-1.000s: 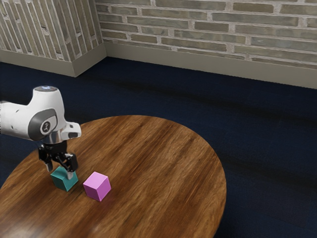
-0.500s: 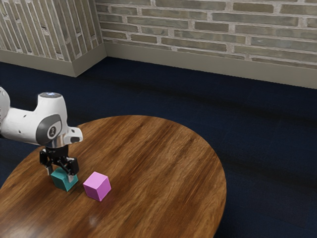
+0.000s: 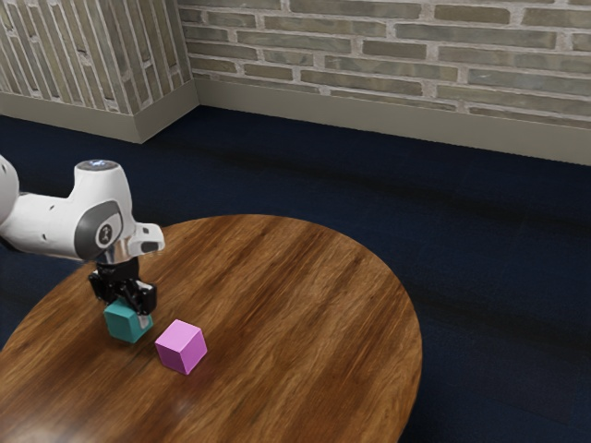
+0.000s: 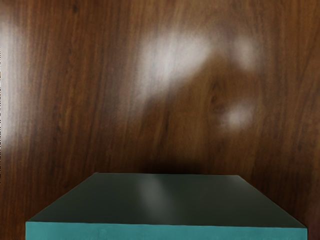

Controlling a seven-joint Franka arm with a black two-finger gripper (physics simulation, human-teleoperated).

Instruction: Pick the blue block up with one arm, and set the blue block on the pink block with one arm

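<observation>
Observed state. The gripper (image 3: 129,303) stood over the near-left part of the round wooden table (image 3: 295,295), its jaws clamped on the upper sides of the blue block (image 3: 125,326), which rendered as a teal cube. The pink block (image 3: 181,347) rested on the wood just beside it, toward the exterior view's right, with a narrow gap between the two. In the wrist view the blue block's dark side face (image 4: 165,200) sat low in the frame, with tabletop grain (image 4: 150,75) beyond it.

Step in hand. By judgement, this was the lift after the grasp. Whether the cube's underside had fully cleared the wood could not be told.

Recommended procedure:
1. Raise the cube straight up until its base stands above the pink block's top face. A sideways move made too low would likely strike the pink block and push it.
2. Hold the grip constant. The cube seemed to be gripped high on its sides, so a jerk could tilt it.
3. Move across only after clearance is gained, then centre it and square it over the pink block before descending.

Containers. The pink block stood directly on the bare table, the blue block was held in the gripper, and neither lay in a tray, bin or bowl.
</observation>
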